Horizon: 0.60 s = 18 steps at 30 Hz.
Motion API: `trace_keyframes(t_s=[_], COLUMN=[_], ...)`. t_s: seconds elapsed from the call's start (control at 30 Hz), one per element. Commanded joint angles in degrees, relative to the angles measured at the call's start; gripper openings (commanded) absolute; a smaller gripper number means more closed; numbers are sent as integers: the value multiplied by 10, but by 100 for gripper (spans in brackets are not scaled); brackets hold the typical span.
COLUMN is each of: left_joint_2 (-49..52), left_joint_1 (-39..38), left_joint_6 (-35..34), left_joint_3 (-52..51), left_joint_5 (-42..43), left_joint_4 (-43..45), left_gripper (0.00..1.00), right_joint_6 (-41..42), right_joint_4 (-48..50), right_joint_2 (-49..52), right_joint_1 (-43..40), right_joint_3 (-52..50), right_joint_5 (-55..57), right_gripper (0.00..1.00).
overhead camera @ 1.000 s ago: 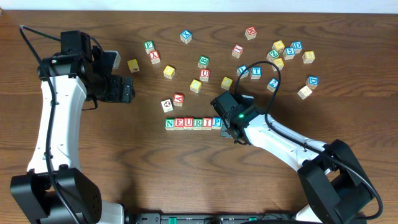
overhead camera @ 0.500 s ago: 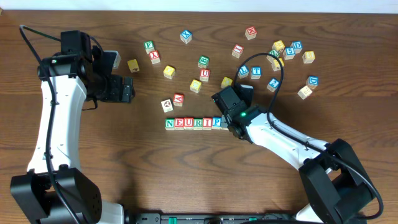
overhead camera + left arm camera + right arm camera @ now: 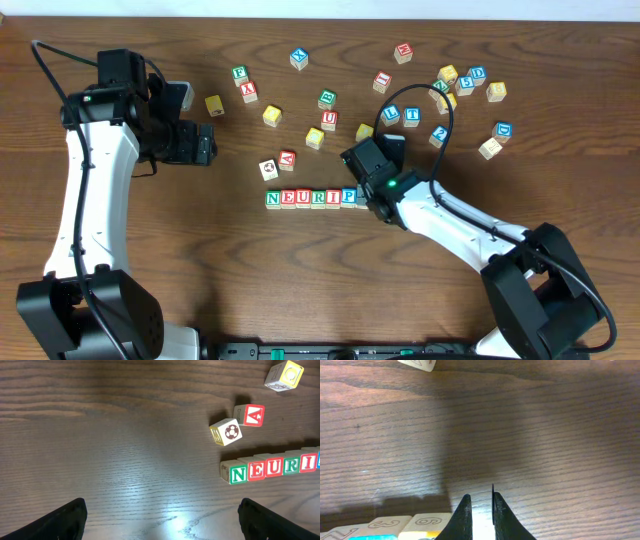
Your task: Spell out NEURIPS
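A row of wooden cubes [image 3: 310, 198] reads N, E, U, R, I, P from left to right. The left wrist view shows green N [image 3: 238, 473], red E [image 3: 256, 470], U [image 3: 273, 467], green R [image 3: 290, 465] and I [image 3: 305, 463]. My right gripper [image 3: 366, 195] is shut and empty at the row's right end, just past blue P [image 3: 348, 196]. In the right wrist view its fingers [image 3: 480, 499] stand beside a yellow-edged cube [image 3: 425, 525] whose letter I cannot read. The S is not readable in any view. My left gripper [image 3: 205, 143] is open and empty, left of the row.
A soccer-ball cube [image 3: 268, 169] and a red A cube [image 3: 287, 160] lie just behind the row's left end. A red U cube [image 3: 329, 120] and several other letter cubes are scattered across the far middle and far right.
My right gripper has shifted a little toward the far side, staying at the row's right end. The left arm has not moved.
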Motion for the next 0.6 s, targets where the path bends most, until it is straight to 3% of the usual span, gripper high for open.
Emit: trace_keyframes(t_s=[0.0,0.2,0.27,0.3,0.33,0.57], left_joint_2=[-8,-8,-8,-8,-8,-8], left_joint_1=[0,0,0,0,0,0], left_joint_6=[7,7,7,7,7,7], left_joint_3=[11,11,11,11,11,11], left_joint_5=[6,6,6,6,6,6], left_joint_4=[-3,-3,-3,-3,-3,-3], left_gripper=[95,95,95,95,95,95], right_joint_6=[-44,-93,-107,-111,-110,-110], right_joint_4=[1,-24,-35,-39,-44,-74], right_joint_2=[-28,-138,-183,-203,-225,-332], right_joint_1=[-19,-42,-42,-42,-42,-42], right_joint_3=[8,11,11,11,11,11], right_joint_5=[19,19,19,19,19,19], right_gripper=[9,12,24,51,97,99])
